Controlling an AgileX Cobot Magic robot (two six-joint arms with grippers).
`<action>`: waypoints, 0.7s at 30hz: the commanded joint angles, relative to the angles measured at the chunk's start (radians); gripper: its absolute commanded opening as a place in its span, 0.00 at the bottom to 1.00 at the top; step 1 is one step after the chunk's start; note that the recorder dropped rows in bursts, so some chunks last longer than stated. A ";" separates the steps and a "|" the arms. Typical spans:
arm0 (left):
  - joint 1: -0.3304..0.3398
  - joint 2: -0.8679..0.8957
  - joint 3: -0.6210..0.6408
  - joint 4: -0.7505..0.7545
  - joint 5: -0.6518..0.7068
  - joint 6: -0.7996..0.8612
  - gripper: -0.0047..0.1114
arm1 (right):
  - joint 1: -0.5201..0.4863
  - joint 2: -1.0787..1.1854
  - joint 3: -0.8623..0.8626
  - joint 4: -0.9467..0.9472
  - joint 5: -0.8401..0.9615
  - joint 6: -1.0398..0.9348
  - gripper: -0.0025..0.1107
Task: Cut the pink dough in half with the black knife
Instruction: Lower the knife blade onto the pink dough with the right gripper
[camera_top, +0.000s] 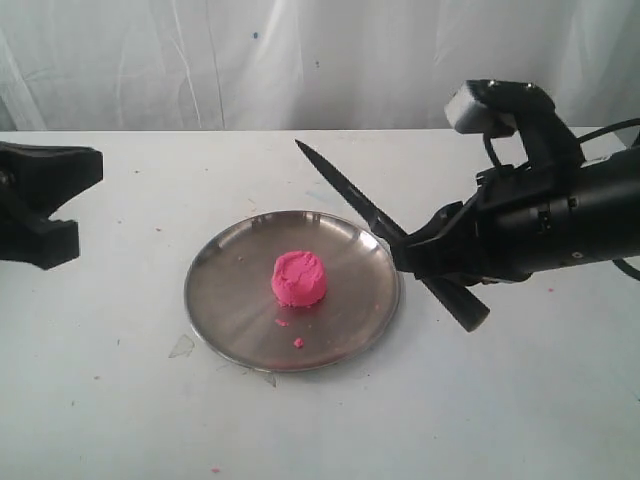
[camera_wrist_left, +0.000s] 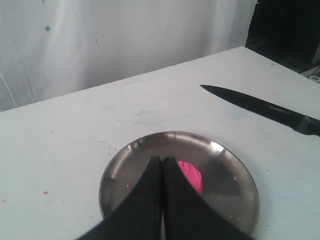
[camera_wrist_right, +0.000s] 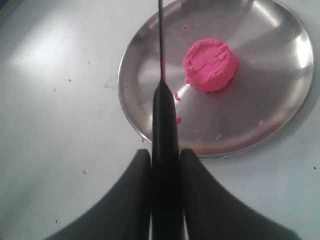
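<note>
The pink dough (camera_top: 298, 278) is one whole rounded lump in the middle of the steel plate (camera_top: 225, 300); it also shows in the wrist views as the dough (camera_wrist_left: 192, 175) and the dough (camera_wrist_right: 210, 65). My right gripper (camera_top: 410, 250) is shut on the handle of the black knife (camera_top: 345, 190), held in the air just past the plate's right rim, blade pointing up and away to the left. In the right wrist view the knife (camera_wrist_right: 164, 115) runs out from the right gripper (camera_wrist_right: 165, 155) beside the dough, not touching it. My left gripper (camera_wrist_left: 162, 162) is shut and empty, far left of the plate.
Tiny pink crumbs (camera_top: 297, 342) lie on the plate and a few on the white table (camera_top: 100, 400). A white curtain (camera_top: 250, 60) hangs behind the table. The left arm (camera_top: 40, 205) sits at the far left edge.
</note>
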 joint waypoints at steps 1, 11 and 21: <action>-0.006 -0.041 0.068 -0.021 -0.001 -0.020 0.04 | 0.001 0.067 -0.014 -0.006 -0.007 0.003 0.02; -0.006 0.005 0.092 -0.021 -0.013 -0.020 0.04 | 0.135 0.309 -0.199 -0.498 -0.061 0.312 0.02; -0.006 0.051 0.092 -0.021 -0.028 -0.069 0.04 | 0.141 0.336 -0.200 -0.481 -0.174 0.306 0.02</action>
